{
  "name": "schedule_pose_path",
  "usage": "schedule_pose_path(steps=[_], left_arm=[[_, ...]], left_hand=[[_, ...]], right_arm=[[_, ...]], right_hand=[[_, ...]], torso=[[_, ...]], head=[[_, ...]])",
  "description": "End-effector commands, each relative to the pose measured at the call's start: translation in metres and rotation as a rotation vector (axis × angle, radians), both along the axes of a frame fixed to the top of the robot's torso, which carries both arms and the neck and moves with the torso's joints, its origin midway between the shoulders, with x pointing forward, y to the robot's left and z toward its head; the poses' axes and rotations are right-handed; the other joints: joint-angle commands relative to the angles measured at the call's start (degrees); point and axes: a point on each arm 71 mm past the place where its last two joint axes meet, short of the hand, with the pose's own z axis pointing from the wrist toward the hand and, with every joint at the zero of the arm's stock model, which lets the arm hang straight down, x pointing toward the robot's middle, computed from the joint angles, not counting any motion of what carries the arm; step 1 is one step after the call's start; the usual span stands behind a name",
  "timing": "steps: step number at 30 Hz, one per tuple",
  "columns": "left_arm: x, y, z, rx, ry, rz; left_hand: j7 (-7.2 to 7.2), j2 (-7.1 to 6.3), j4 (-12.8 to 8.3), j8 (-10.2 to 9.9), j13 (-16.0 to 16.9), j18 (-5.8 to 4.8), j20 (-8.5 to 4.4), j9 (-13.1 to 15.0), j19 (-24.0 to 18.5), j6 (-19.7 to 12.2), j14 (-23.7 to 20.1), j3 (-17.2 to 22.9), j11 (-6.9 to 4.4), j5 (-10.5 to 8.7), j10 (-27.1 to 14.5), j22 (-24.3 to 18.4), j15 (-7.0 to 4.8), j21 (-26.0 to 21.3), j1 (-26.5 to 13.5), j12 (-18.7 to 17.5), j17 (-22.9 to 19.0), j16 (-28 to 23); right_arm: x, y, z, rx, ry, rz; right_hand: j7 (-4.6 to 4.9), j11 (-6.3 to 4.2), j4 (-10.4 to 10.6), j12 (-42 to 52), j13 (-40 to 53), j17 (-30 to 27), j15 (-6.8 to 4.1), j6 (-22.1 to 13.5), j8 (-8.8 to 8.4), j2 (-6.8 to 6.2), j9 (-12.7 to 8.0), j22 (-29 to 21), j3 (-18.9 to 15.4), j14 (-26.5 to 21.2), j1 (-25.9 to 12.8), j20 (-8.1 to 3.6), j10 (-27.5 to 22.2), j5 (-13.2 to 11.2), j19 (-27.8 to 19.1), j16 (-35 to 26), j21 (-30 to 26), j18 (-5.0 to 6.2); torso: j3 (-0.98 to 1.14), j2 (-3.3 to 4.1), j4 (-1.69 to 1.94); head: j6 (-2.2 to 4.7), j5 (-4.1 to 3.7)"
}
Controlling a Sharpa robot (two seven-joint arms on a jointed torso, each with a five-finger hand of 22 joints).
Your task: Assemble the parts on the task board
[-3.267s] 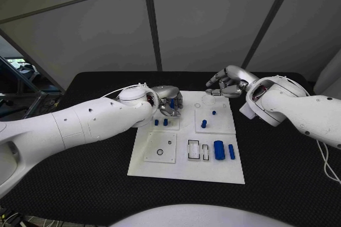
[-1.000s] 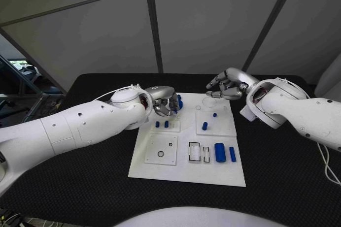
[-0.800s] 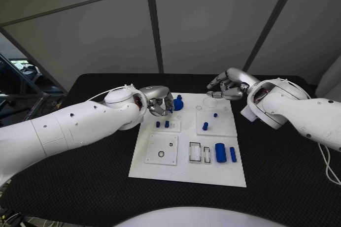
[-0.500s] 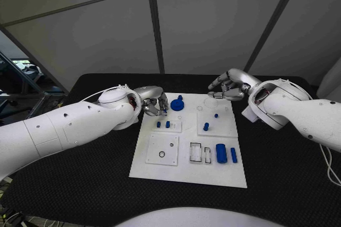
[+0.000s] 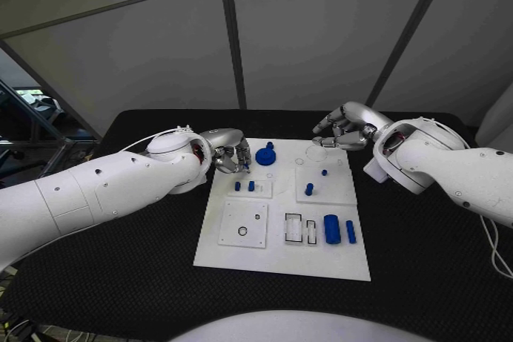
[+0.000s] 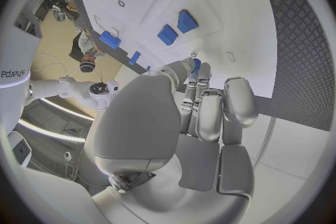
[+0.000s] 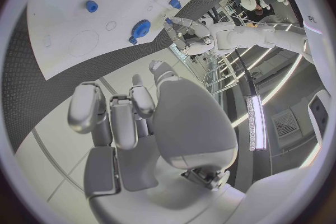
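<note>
Sitting on board [image 5: 280, 264]: blue knob [image 5: 265, 156], just beside left hand [image 5: 232, 159]
Left hand: curled, holding a small blue part
Right hand [image 5: 340, 133]: curled, empty, near board's far edge

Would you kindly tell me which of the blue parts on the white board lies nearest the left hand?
The round blue gear-like part at the board's far edge, just beside the left hand; the small blue pegs and cylinders lie nearer the robot.

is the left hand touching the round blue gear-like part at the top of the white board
Apart. In the head view a strip of white task board shows between the left hand and the round blue gear-like part; the hand holds a small blue part.
</note>
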Motion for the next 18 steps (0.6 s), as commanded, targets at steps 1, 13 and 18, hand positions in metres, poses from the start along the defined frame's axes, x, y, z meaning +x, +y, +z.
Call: schedule_pose_path(steps=[1, 13, 18], left_arm=[[0.0010, 0.0005, -0.0010, 0.008, 0.019, 0.008], [0.0029, -0.0065, -0.0045, 0.016, 0.039, -0.005], [0.0033, -0.0080, -0.0057, 0.017, 0.042, -0.007]], left_hand=[[-0.10, 0.02, 0.1, -0.2, -0.1, -5.90, -0.02, 0.1, 0.3, 0.5, 1.2, 0.2, -0.04, 0.02, 0.6, 0.0, -0.18, -0.1, -0.7, -0.2, -0.1, 0.2], [-0.13, -0.02, 0.2, -0.3, -0.1, -5.86, -0.02, 0.1, 0.2, 0.6, 1.2, 0.2, -0.06, 0.00, 0.7, -0.1, -0.19, -0.2, -0.9, -0.3, -0.1, 0.2], [-0.13, -0.02, 0.2, -0.3, -0.1, -5.86, -0.02, 0.1, 0.2, 0.6, 1.2, 0.2, -0.06, 0.00, 0.7, -0.1, -0.19, -0.2, -0.9, -0.3, -0.1, 0.2]], right_arm=[[0.0000, 0.0011, 0.0011, -0.002, -0.003, 0.010], [0.0000, 0.0018, 0.0011, -0.002, -0.003, 0.011], [0.0000, 0.0020, 0.0010, -0.002, -0.003, 0.012]], right_hand=[[0.13, -0.15, 0.0, 0.3, 0.1, 4.3, -0.25, 0.0, 0.35, 0.11, 0.0, 0.1, 0.3, 3.5, 0.4, -0.32, 0.1, 0.3, -0.1, -0.1, -0.2, 0.38], [0.13, -0.15, 0.0, 0.3, 0.1, 4.3, -0.25, 0.0, 0.35, 0.11, 0.0, 0.1, 0.3, 3.5, 0.4, -0.32, 0.1, 0.3, -0.1, -0.1, -0.2, 0.38], [0.13, -0.15, 0.0, 0.3, 0.1, 4.3, -0.25, 0.0, 0.35, 0.11, 0.0, 0.1, 0.3, 3.5, 0.4, -0.32, 0.1, 0.3, -0.1, -0.1, -0.2, 0.38]], torso=[[-0.01, -0.04, 0.10], [-0.03, -0.04, 0.07], [0.01, -0.07, 0.06]], head=[[-0.11, -0.04], [-0.26, 0.06], [-0.35, 0.24]])
